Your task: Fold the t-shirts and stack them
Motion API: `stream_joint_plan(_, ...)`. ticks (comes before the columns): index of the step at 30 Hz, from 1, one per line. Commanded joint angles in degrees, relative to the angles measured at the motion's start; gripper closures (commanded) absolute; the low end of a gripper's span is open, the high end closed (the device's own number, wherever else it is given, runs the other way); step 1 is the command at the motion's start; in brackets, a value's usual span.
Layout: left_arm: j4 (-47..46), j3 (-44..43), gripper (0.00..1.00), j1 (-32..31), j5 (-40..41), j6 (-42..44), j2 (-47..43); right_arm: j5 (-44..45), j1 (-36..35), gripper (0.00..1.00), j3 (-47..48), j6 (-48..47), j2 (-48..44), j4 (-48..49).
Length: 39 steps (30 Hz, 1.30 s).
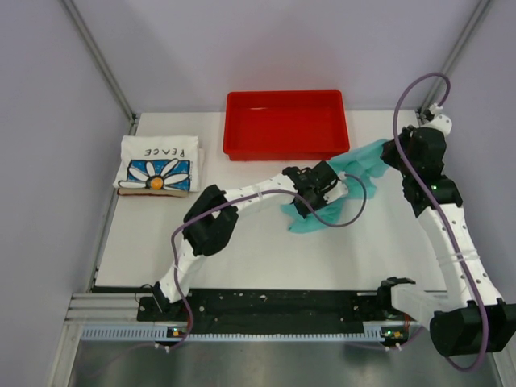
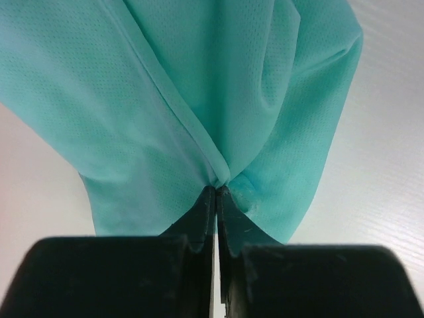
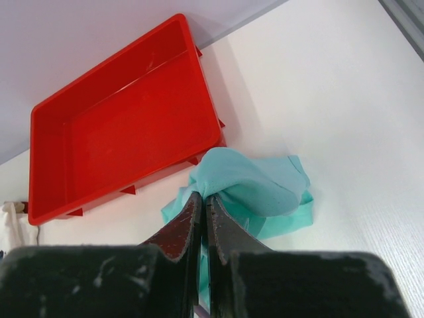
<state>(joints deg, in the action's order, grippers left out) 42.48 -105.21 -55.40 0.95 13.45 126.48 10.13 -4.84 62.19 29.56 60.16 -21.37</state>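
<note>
Here, left hand [image 2: 217,193] and right hand [image 3: 202,197] clamp the teal t-shirt [image 2: 165,99] over a white, grey-walled table [image 1: 266,258].

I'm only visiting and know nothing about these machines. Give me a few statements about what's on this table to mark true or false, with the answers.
1. The left pincer is shut on the teal-green cloth t-shirt. True.
2. The right pincer is open and holds nothing. False: it is shut on the same teal-green t-shirt.
3. The white folded t-shirt with the daisy print lies at the far left of the table. True.
4. The red plastic tray holds a shirt. False: nothing shows inside it.
5. The two t-shirts are stacked. False: they lie well apart.
</note>
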Motion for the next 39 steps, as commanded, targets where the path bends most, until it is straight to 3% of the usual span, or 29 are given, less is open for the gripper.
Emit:
stream_joint_plan(1, 3.13, 0.44, 1.0, 0.29, 0.72, 0.7, -2.63, -0.46, 1.41, 1.0, -0.5, -1.35, -3.03, 3.0)
stream_joint_plan(6, 5.15, 1.76, 1.0, 1.95, 2.3, 3.06, -9.92, -1.16, 1.41, 1.0, 1.17, -5.12, -4.53, 2.03)
stream_joint_plan(12, 9.82, 3.33, 1.0, 7.75, 5.89, 8.86, -23.71, -12.93, 1.33, 1.0, 9.95, -10.22, -5.58, -1.21)
stream_joint_plan(18, 10.69, 5.98, 1.0, 12.41, 16.69, 13.79, -38.65, -22.24, 1.33, 1.0, 19.36, -13.48, -6.89, -6.58)
stream_joint_plan(26, 10.95, 6.6, 1.0, 12.59, 26.11, 23.1, -59.75, -33.33, 1.33, 1.0, 28.67, -13.83, -13.31, -14.84)
stream_joint_plan(35, 21.14, -2.54, 1.0, 12.51, 27.52, 23.9, -63.98, -35.79, 1.33, 1.0, 32.46, -11.9, -18.85, -19.59)
stream_joint_plan(39, 29.4, -6.22, 1.0, 12.59, 22.18, 22.5, -67.23, -37.99, 1.15, 1.0, 37.02, -9.18, -17.36, -19.68)
